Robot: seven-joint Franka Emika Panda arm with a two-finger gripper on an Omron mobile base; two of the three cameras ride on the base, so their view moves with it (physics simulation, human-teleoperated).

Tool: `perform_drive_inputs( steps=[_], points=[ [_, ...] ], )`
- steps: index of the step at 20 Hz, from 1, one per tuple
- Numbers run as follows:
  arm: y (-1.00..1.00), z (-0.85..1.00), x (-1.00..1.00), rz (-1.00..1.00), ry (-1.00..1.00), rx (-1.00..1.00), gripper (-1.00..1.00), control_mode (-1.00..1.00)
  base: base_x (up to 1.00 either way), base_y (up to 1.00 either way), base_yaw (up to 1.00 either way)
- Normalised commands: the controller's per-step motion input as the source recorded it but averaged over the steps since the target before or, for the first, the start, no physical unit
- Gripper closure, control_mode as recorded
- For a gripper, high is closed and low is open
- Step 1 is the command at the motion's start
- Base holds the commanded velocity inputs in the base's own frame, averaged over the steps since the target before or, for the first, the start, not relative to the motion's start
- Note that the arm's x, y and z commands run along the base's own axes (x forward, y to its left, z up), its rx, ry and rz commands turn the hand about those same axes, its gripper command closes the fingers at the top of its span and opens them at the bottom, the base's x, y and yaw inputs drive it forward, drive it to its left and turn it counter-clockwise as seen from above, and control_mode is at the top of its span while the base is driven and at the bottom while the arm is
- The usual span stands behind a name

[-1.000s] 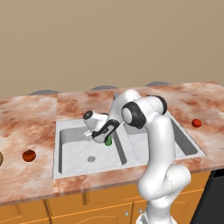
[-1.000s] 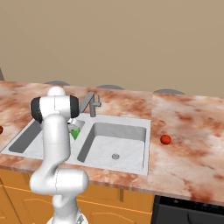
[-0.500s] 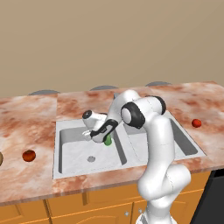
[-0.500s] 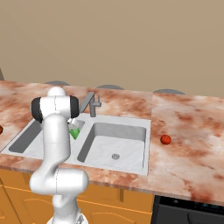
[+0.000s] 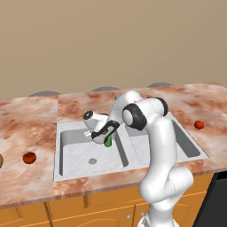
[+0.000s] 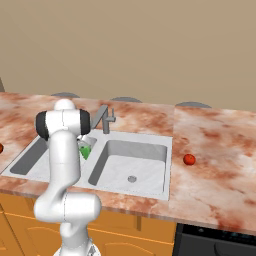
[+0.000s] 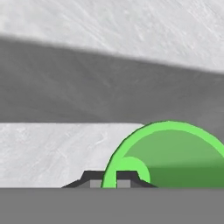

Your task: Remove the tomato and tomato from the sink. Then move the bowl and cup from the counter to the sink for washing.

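Left and right base views, hand view. The pale grey double-basin sink [image 5: 66,165] is set into the marbled worktop [image 5: 26,124]. Its left basin [image 5: 77,153] has a round drain [image 5: 92,161] on its floor; above this basin, near the divider, hangs the green cup [image 5: 108,141], carried by the arm. The right basin [image 6: 135,162] shows a bare floor with its own drain [image 6: 132,178]. The faucet [image 6: 104,118] stands at the back rim, at 12 o'clock from the divider.

The jaws [image 5: 103,138] are closed on the cup's rim. In the hand view the cup [image 7: 175,157] lies at 3 o'clock from the two dark finger tips [image 7: 122,179], its open mouth turned toward the camera and its green wall pinched between them; grey basin wall and floor lie beyond. In the right base view the cup [image 6: 85,150] shows just beside the arm's upright link, over the left basin.

One tomato [image 5: 29,157] rests on the worktop at 9 o'clock from the sink, well apart from the rim. The other tomato [image 5: 199,125] rests on the worktop at 3 o'clock from the sink, near its right rim; it appears again in the right base view [image 6: 189,159].
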Motion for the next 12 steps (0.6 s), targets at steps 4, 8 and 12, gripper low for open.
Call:
perform_drive_inputs(
  steps=[4, 8, 12],
  points=[
    [0.00, 0.00, 0.09, 0.00, -0.03, 0.00, 1.00, -1.00, 0.00, 0.00, 0.00],
    [-0.05, 0.00, 0.13, 0.00, 0.00, 0.00, 1.00, -1.00, 0.00, 0.00, 0.00],
    [-0.01, -0.01, 0.12, 0.00, 0.00, 0.00, 1.00, -1.00, 0.00, 0.00, 0.00]
  ],
)
